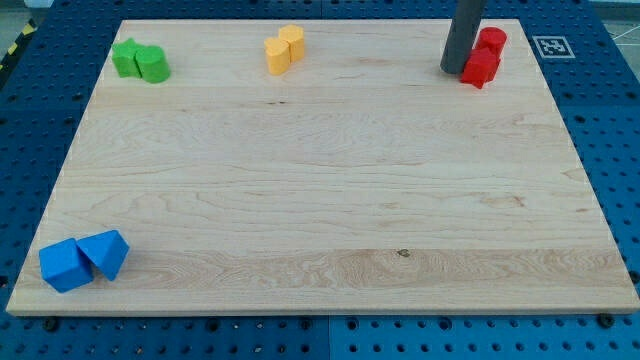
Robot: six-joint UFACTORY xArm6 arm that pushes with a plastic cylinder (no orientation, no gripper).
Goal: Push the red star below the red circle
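Counter (320,180): pale wooden board over a blue pegboard, filling most of the view.

Rod: dark, upright, coming down from the view's top edge. My tip (455,70) sits on the counter near the top right corner, touching or just beside the left flank of the red star (481,67).

Claw: none on this rig, only the bare rod, so there is no released or clenched state to report.

Red star: top right of the counter, directly under the red circle (491,40) in the view and touching it. Task looks close to done or done, judged from that alignment.

Risk: the tip is pressed on the star's left side. Any further push toward the view's right would carry the star out from under the circle, or drag the circle with it since the two touch. The counter's right edge is near.

Orientation: the star's points are too small to read. It has no clear long axis, looks roughly as tall as wide.

Others, well apart: blue pair (83,260) bottom left, green pair (140,61) top left, yellow pair (284,49) top centre.
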